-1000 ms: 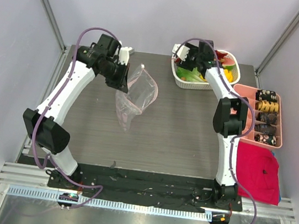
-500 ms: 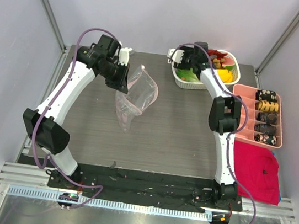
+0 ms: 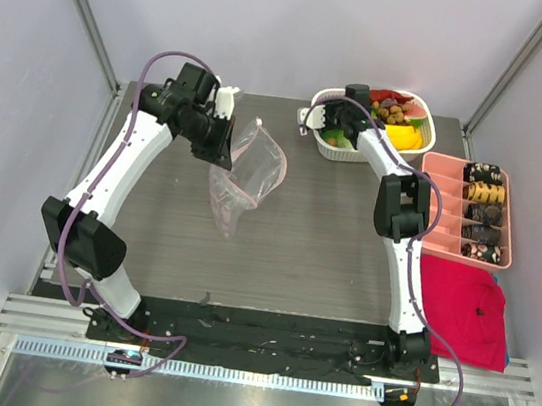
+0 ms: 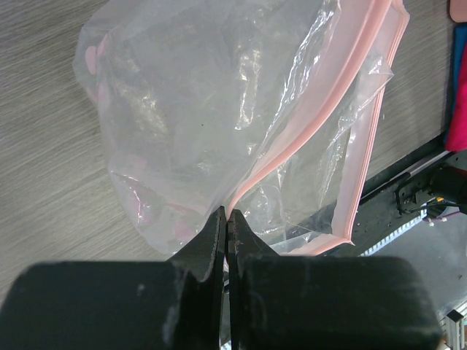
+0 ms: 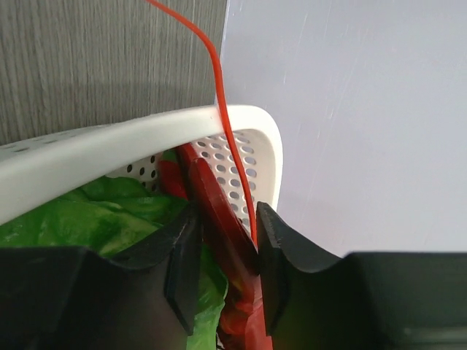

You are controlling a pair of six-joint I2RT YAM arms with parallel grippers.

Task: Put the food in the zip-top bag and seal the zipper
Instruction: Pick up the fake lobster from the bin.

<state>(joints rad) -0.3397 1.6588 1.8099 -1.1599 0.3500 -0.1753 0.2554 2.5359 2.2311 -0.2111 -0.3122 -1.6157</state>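
I lift the clear floppy zip-top bag [image 3: 247, 171] by its mouth, left gripper [image 4: 226, 219] pinched tight on the pinkish zipper strip [image 4: 306, 138], so it gapes for loading. Over in the white lattice basket [image 5: 109, 138], my right gripper [image 5: 222, 248] clamps a red chilli pepper toy [image 5: 211, 197].

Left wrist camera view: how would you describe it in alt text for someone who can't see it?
The robot's left hand, jaws shut, pinches a clear zip-top bag by its pink zipper strip. The crumpled bag's mouth gapes open, seen against a grey wood-grain table.
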